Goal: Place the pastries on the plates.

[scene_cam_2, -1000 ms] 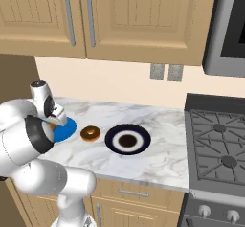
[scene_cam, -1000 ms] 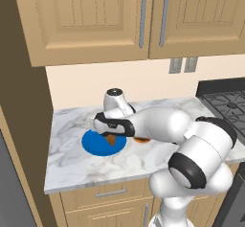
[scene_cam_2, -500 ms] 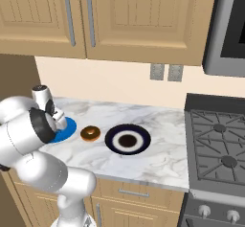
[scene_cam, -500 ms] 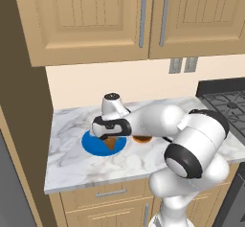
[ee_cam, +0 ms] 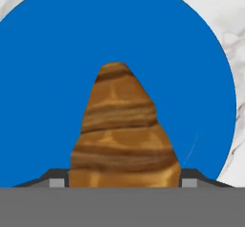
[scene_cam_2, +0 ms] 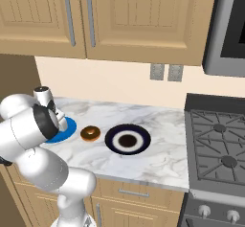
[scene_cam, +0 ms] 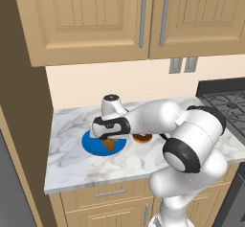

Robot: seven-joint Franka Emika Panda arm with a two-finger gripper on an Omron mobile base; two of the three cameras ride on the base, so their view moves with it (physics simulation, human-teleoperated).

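Note:
My gripper (ee_cam: 123, 180) is shut on the croissant (ee_cam: 122, 130), a golden-brown tapered piece whose tip points down over the middle of the bright blue plate (ee_cam: 43, 77). In the left base view the gripper (scene_cam: 111, 139) holds the croissant (scene_cam: 110, 146) just over the blue plate (scene_cam: 92, 143); I cannot tell whether the tip touches. The ring doughnut (scene_cam_2: 90, 133) lies on the marble between the blue plate (scene_cam_2: 67, 127) and the navy plate (scene_cam_2: 127, 139) with white ring and brown centre. From the left, the doughnut (scene_cam: 142, 138) peeks from behind my arm.
A gas stove (scene_cam_2: 220, 144) borders the marble counter (scene_cam_2: 158, 159) on the right. Wall cabinets (scene_cam: 143, 15) hang above, and a tall wooden panel (scene_cam: 24, 125) closes the counter's left end. Bare marble lies in front of the plates.
The hand has swung a little left and sunk lower with the croissant, bringing it closer over the blue plate. Doughnut and navy plate have stayed put.

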